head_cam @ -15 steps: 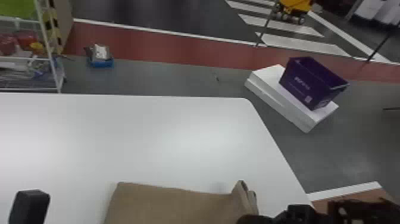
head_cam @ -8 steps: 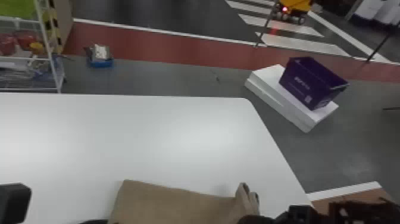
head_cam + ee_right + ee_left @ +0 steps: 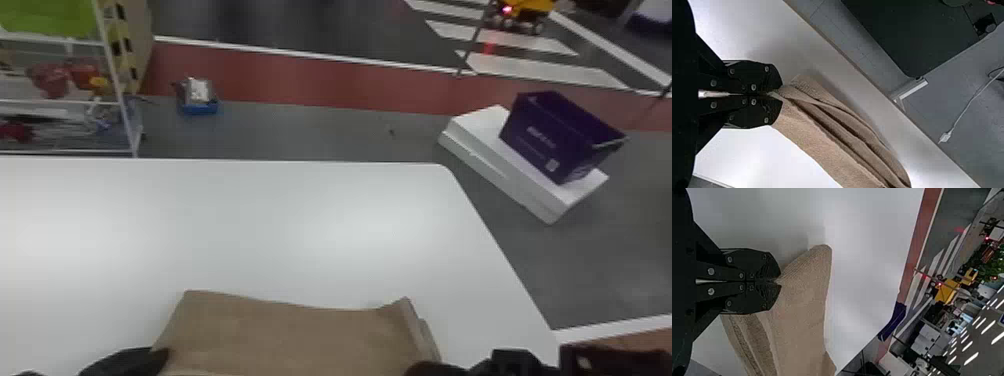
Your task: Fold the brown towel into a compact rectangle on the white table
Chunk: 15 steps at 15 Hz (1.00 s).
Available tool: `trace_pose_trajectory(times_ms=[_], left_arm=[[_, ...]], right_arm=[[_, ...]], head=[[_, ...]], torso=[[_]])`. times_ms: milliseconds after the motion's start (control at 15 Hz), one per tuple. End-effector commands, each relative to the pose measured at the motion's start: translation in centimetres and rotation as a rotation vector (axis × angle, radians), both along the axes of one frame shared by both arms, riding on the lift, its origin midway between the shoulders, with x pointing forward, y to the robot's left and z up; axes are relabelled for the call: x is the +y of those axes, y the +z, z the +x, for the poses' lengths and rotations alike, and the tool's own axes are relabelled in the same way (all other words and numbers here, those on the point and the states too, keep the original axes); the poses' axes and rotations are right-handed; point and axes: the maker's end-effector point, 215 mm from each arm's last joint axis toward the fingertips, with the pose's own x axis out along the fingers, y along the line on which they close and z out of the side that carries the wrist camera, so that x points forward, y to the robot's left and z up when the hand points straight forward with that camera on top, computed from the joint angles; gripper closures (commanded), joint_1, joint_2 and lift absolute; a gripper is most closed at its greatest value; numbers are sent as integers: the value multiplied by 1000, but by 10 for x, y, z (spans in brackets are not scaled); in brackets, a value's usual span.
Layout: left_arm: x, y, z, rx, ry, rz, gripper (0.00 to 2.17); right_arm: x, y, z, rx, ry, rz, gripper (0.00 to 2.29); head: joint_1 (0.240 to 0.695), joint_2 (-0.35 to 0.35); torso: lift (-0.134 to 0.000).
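Because the head view's bottom edge cuts off the brown towel [image 3: 295,340], only its far part can be made out there, lying on the white table [image 3: 250,225] near the robot. One corner rises in small layered folds toward the table's right side; how the nearer part lies cannot be told from that view. Both the left gripper [image 3: 131,361] and the right gripper [image 3: 431,369] are cropped at the same edge, dark shapes beside the towel's two ends.

In the left wrist view, the left gripper [image 3: 777,282] is pinched narrow on an edge of the towel, its tips meeting at the cloth. Long folds run beside the grip and leave the frame.

In the right wrist view, the right gripper [image 3: 774,94] is likewise closed tight on a gathered end, with several layers stacked behind the tips. The tips hide how many layers are caught.

Beyond the table, a purple bin [image 3: 555,135] sits tilted on white slabs [image 3: 505,162]. A wire rack [image 3: 112,60] is cut off at the head view's left edge, its contents blurred.
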Motion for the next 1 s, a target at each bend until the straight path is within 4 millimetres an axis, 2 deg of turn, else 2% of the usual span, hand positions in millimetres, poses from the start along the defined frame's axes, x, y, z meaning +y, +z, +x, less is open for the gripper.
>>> trace_pose_trajectory(times_ms=[0, 133, 200, 267, 333, 400, 533, 667, 933], left_arm=[[14, -1, 0, 5, 25, -13, 2142], [24, -2, -2, 10, 43, -8, 2142], [26, -2, -3, 11, 45, -9, 2142], [30, -3, -4, 14, 52, -6, 2142], [32, -4, -4, 17, 56, -6, 2142], [34, -5, -5, 19, 60, -6, 2142], [35, -9, -3, 24, 64, -7, 2142], [32, -12, -1, 28, 60, -11, 2142], [26, -15, -1, 35, 51, -14, 2142]], right_arm=[[17, -16, 0, 21, 32, -5, 1696], [21, -29, 5, 36, 38, -15, 1696], [21, -29, 5, 40, 28, -5, 1676], [20, -22, 6, 38, 16, 19, 1075], [18, -15, 4, 31, 2, 46, 181], [12, -14, 1, 33, -15, 39, -1], [-1, 8, -2, 23, -72, 118, -2], [-9, 15, -13, 27, -94, 157, 39], [-27, 21, 6, -28, -132, 157, 117]], head=[[695, -184], [695, -134], [695, -116], [695, -99], [695, -84], [695, -79], [695, -76], [695, -98], [695, -143]], torso=[[-123], [-123], [-123], [-123], [-123], [-123], [-123], [-123], [-123]])
